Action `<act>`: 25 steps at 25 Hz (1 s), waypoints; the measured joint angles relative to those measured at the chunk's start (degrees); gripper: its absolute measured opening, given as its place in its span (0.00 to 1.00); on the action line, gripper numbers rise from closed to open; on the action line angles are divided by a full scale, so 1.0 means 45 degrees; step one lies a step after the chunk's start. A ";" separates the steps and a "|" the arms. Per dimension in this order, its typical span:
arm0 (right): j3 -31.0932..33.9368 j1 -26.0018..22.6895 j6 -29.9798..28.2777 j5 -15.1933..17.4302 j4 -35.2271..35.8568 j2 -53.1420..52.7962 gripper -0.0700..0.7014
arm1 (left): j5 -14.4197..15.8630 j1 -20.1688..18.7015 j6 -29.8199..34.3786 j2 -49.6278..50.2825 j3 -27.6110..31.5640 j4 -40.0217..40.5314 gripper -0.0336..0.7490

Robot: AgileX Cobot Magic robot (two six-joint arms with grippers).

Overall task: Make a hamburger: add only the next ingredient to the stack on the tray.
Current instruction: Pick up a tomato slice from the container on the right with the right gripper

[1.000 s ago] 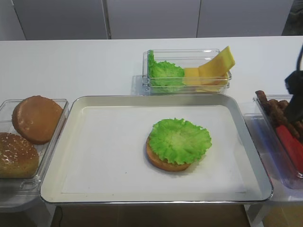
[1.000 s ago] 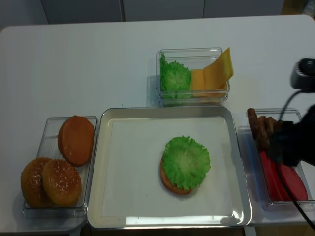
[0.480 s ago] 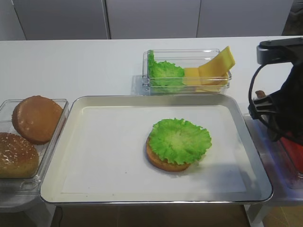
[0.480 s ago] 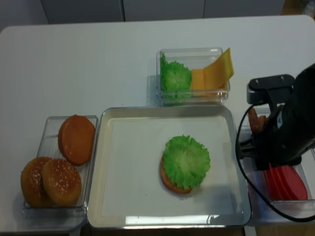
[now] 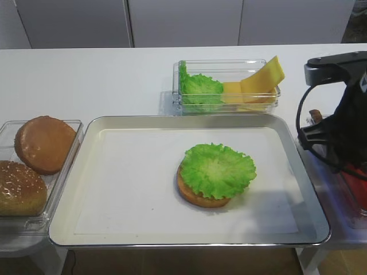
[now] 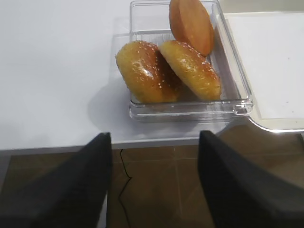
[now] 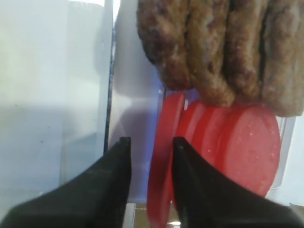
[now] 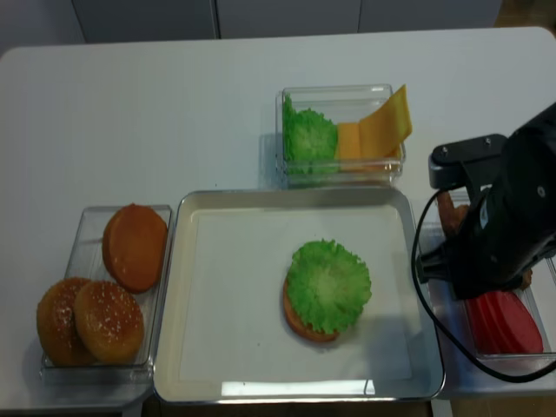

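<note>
The stack [image 5: 217, 172], a bottom bun under green lettuce, sits right of centre on the paper-lined metal tray [image 5: 189, 118] and shows again from above [image 8: 328, 285]. Red tomato slices [image 7: 247, 147] stand on edge in a clear container right of the tray [image 8: 504, 317]. My right gripper [image 7: 152, 140] is down in that container, open and narrow. The leftmost tomato slice [image 7: 166, 118] stands between its fingers, against the right finger and apart from the left. My left gripper [image 6: 154, 135] hangs partly open and empty off the table's front edge.
Brown patties [image 7: 218, 47] lie just behind the tomato slices. A clear box of lettuce and cheese [image 5: 226, 86] stands behind the tray. Buns fill a clear container [image 6: 180, 61] left of the tray. The right arm's black body [image 8: 512, 221] overhangs the tray's right rim.
The right arm has come in from the right edge and dropped over the tomato container. Its jaws have narrowed around the leftmost slice. The left gripper looks unmoved.
</note>
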 joint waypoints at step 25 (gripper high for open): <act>-0.0159 0.0000 0.0051 0.0245 -0.0146 -0.0280 0.19 | 0.0000 0.0000 0.0000 0.0000 0.0000 0.0000 0.59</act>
